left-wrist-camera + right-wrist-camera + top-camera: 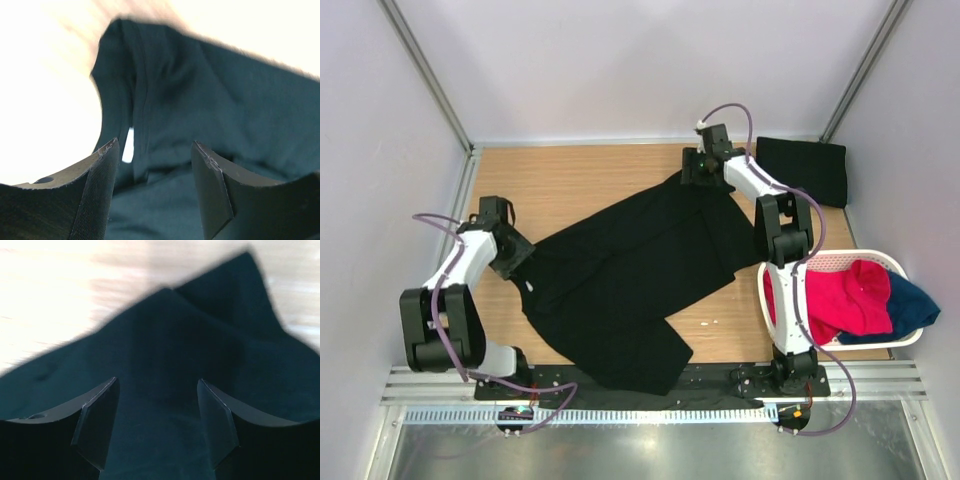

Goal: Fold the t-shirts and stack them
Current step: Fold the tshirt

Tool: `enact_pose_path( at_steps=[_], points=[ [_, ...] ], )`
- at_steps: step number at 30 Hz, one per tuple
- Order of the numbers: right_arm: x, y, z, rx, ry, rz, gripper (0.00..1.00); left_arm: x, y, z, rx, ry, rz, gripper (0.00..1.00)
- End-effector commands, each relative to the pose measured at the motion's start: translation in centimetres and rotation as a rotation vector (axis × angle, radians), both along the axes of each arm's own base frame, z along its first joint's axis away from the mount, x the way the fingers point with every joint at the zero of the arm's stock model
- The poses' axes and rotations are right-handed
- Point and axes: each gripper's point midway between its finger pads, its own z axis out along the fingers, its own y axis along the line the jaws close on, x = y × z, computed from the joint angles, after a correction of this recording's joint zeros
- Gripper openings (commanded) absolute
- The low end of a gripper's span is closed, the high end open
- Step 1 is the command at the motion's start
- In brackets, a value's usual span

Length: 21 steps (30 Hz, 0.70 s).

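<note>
A black t-shirt [630, 275] lies spread slantwise across the wooden table, its lower part hanging toward the near edge. A second black t-shirt [805, 168] lies folded at the back right. My left gripper [517, 258] is at the spread shirt's left edge; in the left wrist view its jaws are open over the shirt's collar and seam [145, 125]. My right gripper [695, 172] is at the shirt's far upper corner; in the right wrist view its jaws are open over black cloth [165, 355]. Neither holds anything.
A white oval basket [905, 275] at the right holds red and dark blue clothes. Purple-grey walls and metal posts stand round the wooden table [590, 180]. A metal rail [650, 390] runs along the near edge.
</note>
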Motion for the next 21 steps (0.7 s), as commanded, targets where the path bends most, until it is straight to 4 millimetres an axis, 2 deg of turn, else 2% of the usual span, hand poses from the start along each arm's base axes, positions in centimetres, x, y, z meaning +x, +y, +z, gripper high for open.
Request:
enact_pose_path(
  at_steps=[1,2,3,5,6,8,9,11,12,14,15,16,17,18,19,20,21],
  points=[
    [1.0,-2.0,-1.5,-0.044,-0.013,-0.074,0.69,3.3,1.4,-0.7,0.042,-0.085,0.028,0.61],
    [0.8,-2.1,-2.0,-0.051,0.000,-0.075,0.69,3.2,1.7,-2.2,0.038,-0.043,0.033,0.59],
    [0.5,-2.6,-3.2,-0.069,0.025,-0.087,0.69,3.6,1.7,-2.9,0.032,-0.038,0.036,0.57],
    [0.0,-2.6,-3.9,-0.069,0.042,-0.091,0.69,3.9,1.7,-4.5,0.024,-0.003,0.031,0.55],
    [-0.5,-3.4,-4.8,-0.101,0.056,-0.118,0.69,4.3,2.0,-4.8,0.035,-0.005,0.034,0.54],
    [-1.0,-3.7,-4.8,-0.107,0.059,-0.134,0.69,4.5,2.5,-5.8,0.045,0.023,0.036,0.53],
    [-1.8,-4.0,-5.5,-0.118,0.084,-0.140,0.69,5.4,2.8,-5.7,0.054,0.007,0.033,0.53],
    [-2.6,-4.5,-4.9,-0.123,0.083,-0.162,0.70,5.9,3.8,-6.2,0.067,0.021,0.037,0.52],
    [-3.8,-4.9,-5.8,-0.131,0.111,-0.177,0.70,6.2,4.1,-7.0,0.064,0.044,0.034,0.52],
    [-4.7,-5.4,-4.8,-0.136,0.108,-0.206,0.70,8.0,5.3,-6.6,0.080,0.023,0.028,0.50],
    [-6.0,-5.7,-5.6,-0.141,0.137,-0.225,0.70,8.5,5.6,-7.5,0.077,0.042,0.015,0.49],
    [-6.5,-5.8,-5.5,-0.141,0.140,-0.234,0.70,10.7,6.1,-6.4,0.090,-0.001,-0.021,0.48],
    [-6.8,-5.8,-4.4,-0.136,0.124,-0.244,0.70,11.5,6.4,-6.5,0.097,0.003,-0.041,0.47],
    [-8.0,-6.0,-5.1,-0.137,0.148,-0.261,0.70,11.9,6.5,-7.3,0.099,0.028,-0.064,0.47],
    [-8.4,-6.0,-4.9,-0.137,0.148,-0.273,0.71,14.5,6.9,-5.9,0.113,-0.021,-0.087,0.47],
    [-8.7,-5.9,-4.1,-0.126,0.138,-0.279,0.70,15.3,7.2,-5.9,0.127,-0.017,-0.133,0.46],
    [-9.5,-5.6,-4.4,-0.126,0.149,-0.281,0.71,16.3,7.4,-5.5,0.136,-0.023,-0.156,0.45]
  ],
)
